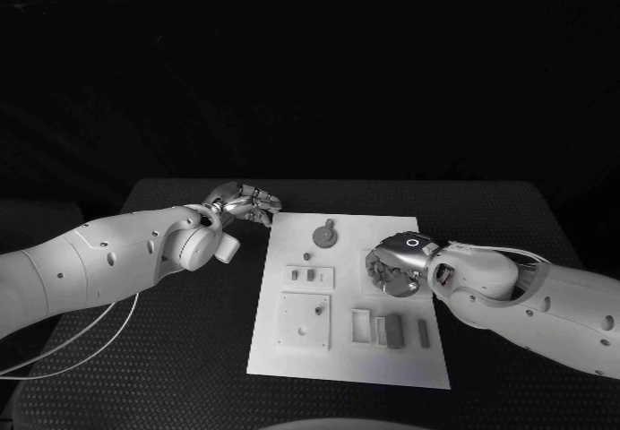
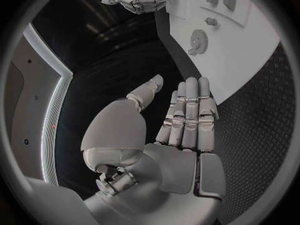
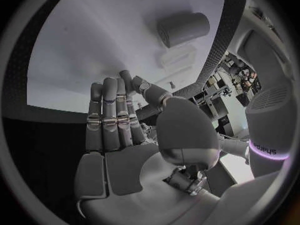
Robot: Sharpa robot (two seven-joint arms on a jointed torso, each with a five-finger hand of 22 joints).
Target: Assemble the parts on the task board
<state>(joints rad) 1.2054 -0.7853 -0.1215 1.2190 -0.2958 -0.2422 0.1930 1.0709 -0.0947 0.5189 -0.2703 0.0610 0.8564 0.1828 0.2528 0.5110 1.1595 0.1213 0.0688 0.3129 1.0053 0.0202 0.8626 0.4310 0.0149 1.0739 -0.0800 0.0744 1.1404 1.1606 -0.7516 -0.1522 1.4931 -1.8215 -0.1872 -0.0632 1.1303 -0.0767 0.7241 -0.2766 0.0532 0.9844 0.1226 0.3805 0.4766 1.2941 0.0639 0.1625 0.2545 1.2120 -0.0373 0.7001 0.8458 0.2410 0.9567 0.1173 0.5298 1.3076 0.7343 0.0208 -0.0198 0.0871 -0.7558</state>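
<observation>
White task board (image 1: 348, 363): one gear (image 1: 324, 236), three blocks (image 1: 388, 329).

Matt white task board (image 1: 426, 358), metallic hands

Dark room around a black textured table (image 1: 193, 358), pale light strip on the robot.

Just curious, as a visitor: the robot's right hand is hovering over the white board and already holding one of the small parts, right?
Yes. The right hand is over the task board, and it holds a small part; the right wrist view shows it between the thumb and fingertips.
</observation>
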